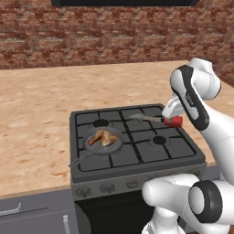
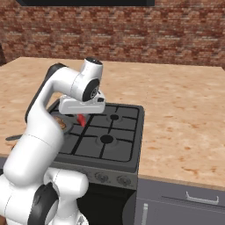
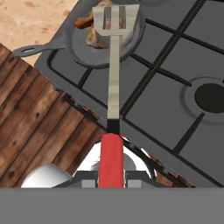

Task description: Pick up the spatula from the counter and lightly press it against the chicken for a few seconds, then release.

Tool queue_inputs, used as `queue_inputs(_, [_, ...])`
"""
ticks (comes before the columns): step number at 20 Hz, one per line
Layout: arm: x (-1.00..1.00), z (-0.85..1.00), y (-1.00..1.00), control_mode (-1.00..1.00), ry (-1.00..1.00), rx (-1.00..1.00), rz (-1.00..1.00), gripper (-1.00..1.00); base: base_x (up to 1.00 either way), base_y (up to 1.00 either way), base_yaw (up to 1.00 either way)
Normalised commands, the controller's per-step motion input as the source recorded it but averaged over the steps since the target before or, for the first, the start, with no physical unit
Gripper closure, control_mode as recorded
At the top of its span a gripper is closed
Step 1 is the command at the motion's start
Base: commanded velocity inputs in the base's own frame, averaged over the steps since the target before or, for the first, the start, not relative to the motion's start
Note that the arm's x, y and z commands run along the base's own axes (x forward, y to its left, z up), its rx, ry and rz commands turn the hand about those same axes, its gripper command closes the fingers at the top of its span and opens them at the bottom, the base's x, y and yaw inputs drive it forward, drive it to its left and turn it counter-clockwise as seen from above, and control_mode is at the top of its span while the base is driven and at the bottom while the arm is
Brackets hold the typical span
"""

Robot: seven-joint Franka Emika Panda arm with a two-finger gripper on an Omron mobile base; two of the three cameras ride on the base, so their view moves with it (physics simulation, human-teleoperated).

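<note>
**Spatula held over the stove, chicken in the skillet at the front left**

Left base view: a light wooden counter (image 1: 36,109) runs back to a red brick wall (image 1: 91,32), with the dark edge of a range hood (image 1: 123,2) at the top. A black gas stove (image 1: 137,157) is set into the counter's front edge. Grey drawer fronts (image 1: 32,212) sit below, to its left. A dark skillet (image 1: 114,145) stands on the stove's front left burner, with the browned chicken (image 1: 103,137) inside it. The gripper (image 1: 172,119) is closed on the red handle of the spatula (image 1: 148,118) above the stove's back right part. The metal blade reaches left and stands apart from the chicken.

Right base view: the same brick wall (image 2: 140,30) and counter (image 2: 180,110) surround the stove (image 2: 110,151). The gripper (image 2: 81,116) clasps the spatula (image 2: 81,120) over the stove's back left part.

Hand view: the gripper (image 3: 111,178) pinches the spatula (image 3: 113,87). The slotted blade overlaps the chicken (image 3: 89,27) in the skillet (image 3: 87,54). I cannot tell whether they touch. A burner (image 3: 212,97) lies to the right, and dark wooden floor (image 3: 35,127) shows beyond the stove's edge.
</note>
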Motion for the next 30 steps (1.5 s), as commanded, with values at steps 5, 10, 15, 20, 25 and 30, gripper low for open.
queue_inputs(5, [0.0,-0.02,0.08,-1.0,0.04,-0.02,0.0,1.0,0.0,0.0,0.0])
queue_inputs(10, [0.0,0.0,0.06,-1.0,0.04,0.0,0.01,1.0,0.0,0.0,0.0])
queue_inputs(15, [-0.06,0.0,0.08,-1.0,0.0,0.0,0.03,1.0,0.0,0.0,0.0])
queue_inputs(20, [-0.09,0.0,0.04,-1.0,-0.03,0.0,0.06,1.0,0.0,0.0,0.0])
queue_inputs(25, [-0.1,0.0,0.07,-1.0,-0.06,0.0,0.07,1.0,0.0,0.0,0.0])
queue_inputs(30, [-0.06,0.0,0.09,-1.0,-0.06,0.01,0.06,1.0,0.0,0.0,0.0])
